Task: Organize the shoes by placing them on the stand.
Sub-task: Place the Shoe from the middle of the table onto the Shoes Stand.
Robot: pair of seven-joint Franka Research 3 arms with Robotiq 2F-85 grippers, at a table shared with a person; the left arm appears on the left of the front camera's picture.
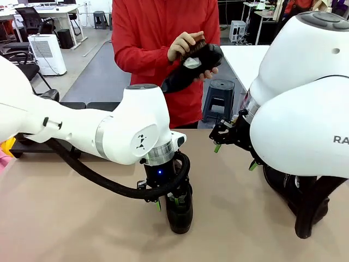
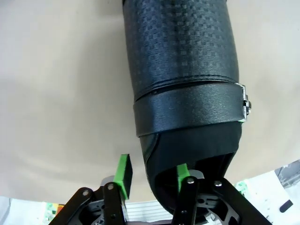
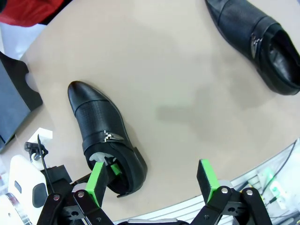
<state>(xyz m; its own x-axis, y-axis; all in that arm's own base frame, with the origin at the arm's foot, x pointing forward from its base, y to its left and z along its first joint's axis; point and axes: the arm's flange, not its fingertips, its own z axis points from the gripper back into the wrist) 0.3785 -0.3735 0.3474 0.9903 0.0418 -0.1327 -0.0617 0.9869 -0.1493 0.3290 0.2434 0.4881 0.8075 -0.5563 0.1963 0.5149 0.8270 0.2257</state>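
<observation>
Between the left fingers [image 2: 124, 174], a strap shoe [image 2: 183, 70] is lying flat on the tabletop [image 2: 56, 93], its toe pointing away from them. The fingers are standing part-way spread, straddling the side wall at the heel. One green pad is sitting inside the opening and the other outside, with a thin strip of tabletop showing between that pad and the leather, so nothing is clamped.

Well beyond these fingers, at the far left edge, the stand [image 1: 87, 106] is sitting. The left arm's forearm and its looping black cable [image 1: 92, 174] are crossing in front of it.

The right fingers [image 3: 206, 180] are spread wide, gripping nothing and hovering above the tabletop. The same strap shoe [image 3: 101, 126] is lying just beside one pad. That pad is overlapping the heel opening in the wrist view; cannot tell whether they are touching. A second shoe [image 3: 255, 37] is lying well apart, out past the other pad.

Across the tabletop, a person in red is holding a third shoe [image 1: 191, 68] in one hand and pressing a brush [image 1: 196, 43] to it with the other hand [image 1: 181, 46].
</observation>
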